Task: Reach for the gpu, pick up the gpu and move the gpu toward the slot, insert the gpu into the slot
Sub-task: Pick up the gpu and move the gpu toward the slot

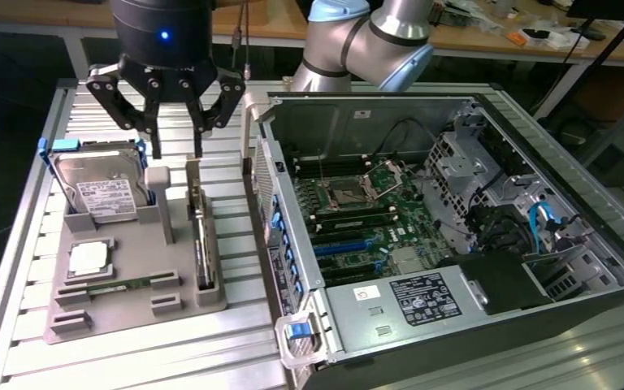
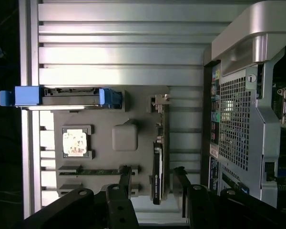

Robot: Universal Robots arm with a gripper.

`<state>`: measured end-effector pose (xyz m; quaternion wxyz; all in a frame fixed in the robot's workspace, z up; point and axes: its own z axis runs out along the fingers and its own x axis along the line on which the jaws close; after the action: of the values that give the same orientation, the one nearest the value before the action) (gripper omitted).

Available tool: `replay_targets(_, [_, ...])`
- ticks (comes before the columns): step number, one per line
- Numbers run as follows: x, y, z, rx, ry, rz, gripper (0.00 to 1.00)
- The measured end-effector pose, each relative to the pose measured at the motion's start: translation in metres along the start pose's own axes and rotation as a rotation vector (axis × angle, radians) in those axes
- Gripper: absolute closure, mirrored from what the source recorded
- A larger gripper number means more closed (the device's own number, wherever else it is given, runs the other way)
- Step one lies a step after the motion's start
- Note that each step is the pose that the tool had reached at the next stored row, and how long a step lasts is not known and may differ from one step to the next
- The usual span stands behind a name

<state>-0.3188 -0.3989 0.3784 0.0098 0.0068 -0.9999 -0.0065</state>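
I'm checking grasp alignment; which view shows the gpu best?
The wrist view: the gpu stands edge-up in the grey holder, seen whole from above. The exterior view shows it obliquely, standing below the gripper.

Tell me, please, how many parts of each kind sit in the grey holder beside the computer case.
Hard drive: 1
Processor chip: 1
Memory stick: 1
Graphics card: 1
Total in the grey holder: 4
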Motion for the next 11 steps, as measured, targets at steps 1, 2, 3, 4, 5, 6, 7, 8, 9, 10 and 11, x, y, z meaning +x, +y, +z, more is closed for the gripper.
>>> replay_targets(1, [0.000,0.0000,0.0005,0.0000,0.0000,-0.002,0.52])
replay_targets(2, [0.000,0.0000,0.0011,0.0002,0.0000,-0.003,0.52])
replay_targets(3, [0.000,-0.0001,0.0018,0.0007,-0.0001,-0.004,0.52])
replay_targets(4, [0.000,-0.0001,0.0029,0.0016,0.0000,-0.006,0.52])
replay_targets(5, [0.000,-0.0001,0.0041,0.0019,0.0000,-0.008,0.52])
replay_targets(6, [0.000,-0.0001,0.0050,0.0020,-0.0001,-0.009,0.52])
replay_targets(7, [0.000,-0.0001,0.0063,0.0021,-0.0001,-0.010,0.52])
replay_targets(8, [0.000,-0.0002,0.0077,0.0021,-0.0003,-0.012,0.52])
replay_targets(9, [0.000,-0.0002,0.0091,0.0022,-0.0004,-0.014,0.52])
replay_targets(10, [0.000,-0.0002,0.0106,0.0022,-0.0005,-0.016,0.52])
replay_targets(11, [0.000,-0.0002,0.0117,0.0023,-0.0011,-0.017,0.52])
